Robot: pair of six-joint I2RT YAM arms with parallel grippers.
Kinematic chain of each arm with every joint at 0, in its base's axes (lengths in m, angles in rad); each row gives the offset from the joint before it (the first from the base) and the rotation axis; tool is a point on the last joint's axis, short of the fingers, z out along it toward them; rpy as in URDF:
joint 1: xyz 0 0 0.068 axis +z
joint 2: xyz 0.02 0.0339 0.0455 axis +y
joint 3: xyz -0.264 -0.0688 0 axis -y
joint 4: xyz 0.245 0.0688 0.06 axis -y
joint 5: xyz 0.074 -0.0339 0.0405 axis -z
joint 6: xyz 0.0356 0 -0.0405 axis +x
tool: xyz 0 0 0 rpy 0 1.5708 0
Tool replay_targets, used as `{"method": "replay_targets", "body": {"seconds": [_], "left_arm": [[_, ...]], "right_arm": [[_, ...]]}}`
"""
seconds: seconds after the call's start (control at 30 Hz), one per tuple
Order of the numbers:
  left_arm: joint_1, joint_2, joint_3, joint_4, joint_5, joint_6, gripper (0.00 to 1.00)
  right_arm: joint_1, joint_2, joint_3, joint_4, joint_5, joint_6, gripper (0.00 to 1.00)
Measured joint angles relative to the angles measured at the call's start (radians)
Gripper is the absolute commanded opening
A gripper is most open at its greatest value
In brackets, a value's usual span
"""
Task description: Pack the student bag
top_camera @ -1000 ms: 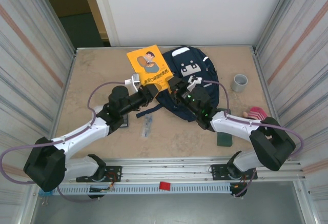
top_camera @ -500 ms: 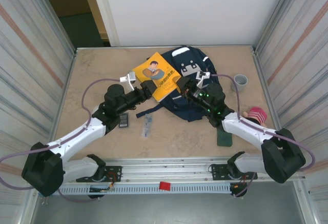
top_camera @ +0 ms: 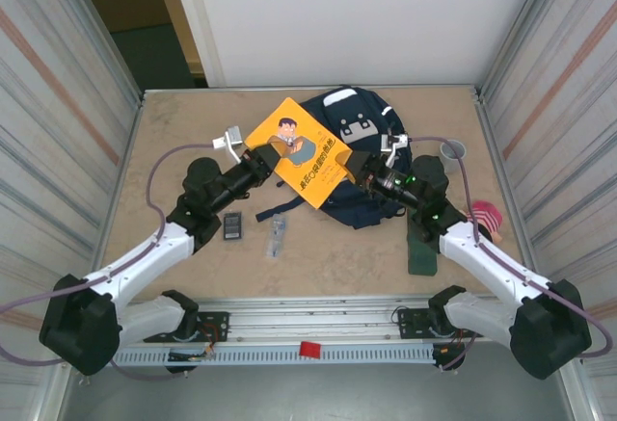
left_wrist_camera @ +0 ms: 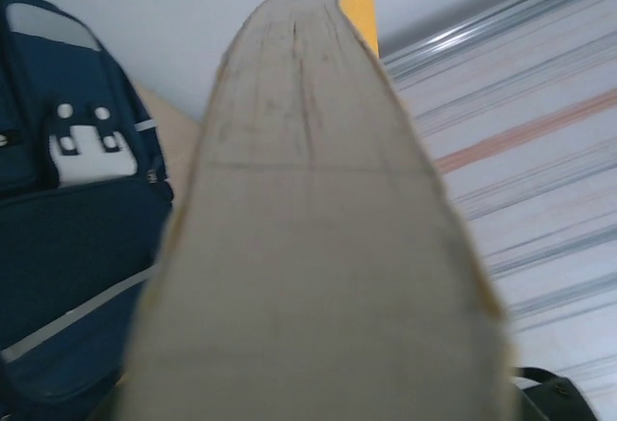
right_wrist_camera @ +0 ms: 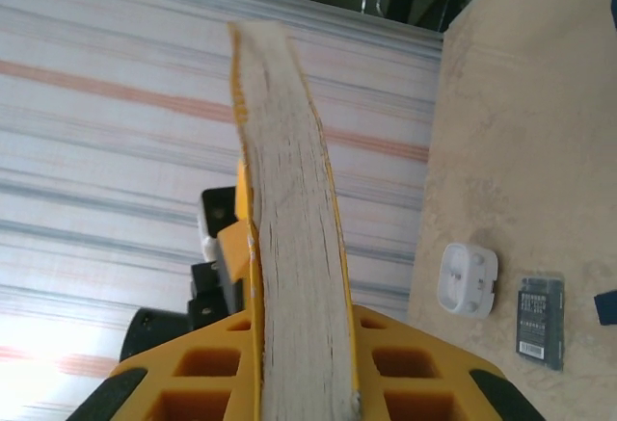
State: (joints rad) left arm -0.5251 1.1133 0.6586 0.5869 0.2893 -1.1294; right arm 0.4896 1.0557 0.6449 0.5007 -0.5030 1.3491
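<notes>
Right gripper [top_camera: 355, 165]: fingers pinch the yellow book [top_camera: 301, 151] at its edge. Left gripper [top_camera: 258, 163]: looks clamped on the opposite corner. You have the book tilted at frame centre, overlapping the student bag [top_camera: 362, 118] at upper centre. Nothing visibly packed yet, I judge. The calculator [top_camera: 232, 225] and green pencil case [top_camera: 421, 252] lie loose lower down.

Black-and-white arms [top_camera: 145, 255] — lilac cables [top_camera: 154, 199]

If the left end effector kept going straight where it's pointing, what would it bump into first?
The orange book, which the left end effector already grips. Behind it, probably the right end effector on the far edge; depth is unclear.
</notes>
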Motion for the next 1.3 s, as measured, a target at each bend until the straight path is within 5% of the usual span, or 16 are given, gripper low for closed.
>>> {"method": "replay_targets", "body": {"seconds": [0.13, 0.53, 0.63, 0.7, 0.8, 0.87, 1.03, 1.3], "left_arm": [[-0.001, 0.007, -0.016, 0.024, -0.022, -0.01, 0.0], [-0.03, 0.117, -0.022, 0.22, -0.053, -0.111, 0.01], [-0.04, 0.148, -0.019, 0.262, -0.057, -0.133, 0.03], [-0.049, 0.163, -0.011, 0.279, -0.059, -0.142, 0.07], [-0.061, 0.169, 0.001, 0.286, -0.064, -0.152, 0.26], [-0.065, 0.171, 0.007, 0.278, -0.067, -0.146, 0.41], [-0.073, 0.164, 0.032, 0.13, -0.064, -0.045, 0.58], [-0.121, 0.186, 0.31, -0.353, -0.059, 0.402, 0.77]], "right_arm": [[0.011, -0.008, -0.003, 0.023, 0.023, 0.007, 0.59], [0.195, -0.005, -0.064, 0.152, 0.296, -0.005, 0.59], [0.21, 0.011, -0.064, 0.159, 0.327, -0.022, 0.47], [0.211, 0.021, -0.065, 0.156, 0.337, -0.031, 0.3], [0.194, 0.023, -0.067, 0.143, 0.327, -0.046, 0.1], [0.164, 0.023, -0.067, 0.148, 0.291, -0.048, 0.0], [0.002, -0.037, -0.066, 0.027, 0.182, -0.055, 0.0], [-0.435, -0.186, 0.023, -0.354, -0.04, -0.183, 0.0]]}}
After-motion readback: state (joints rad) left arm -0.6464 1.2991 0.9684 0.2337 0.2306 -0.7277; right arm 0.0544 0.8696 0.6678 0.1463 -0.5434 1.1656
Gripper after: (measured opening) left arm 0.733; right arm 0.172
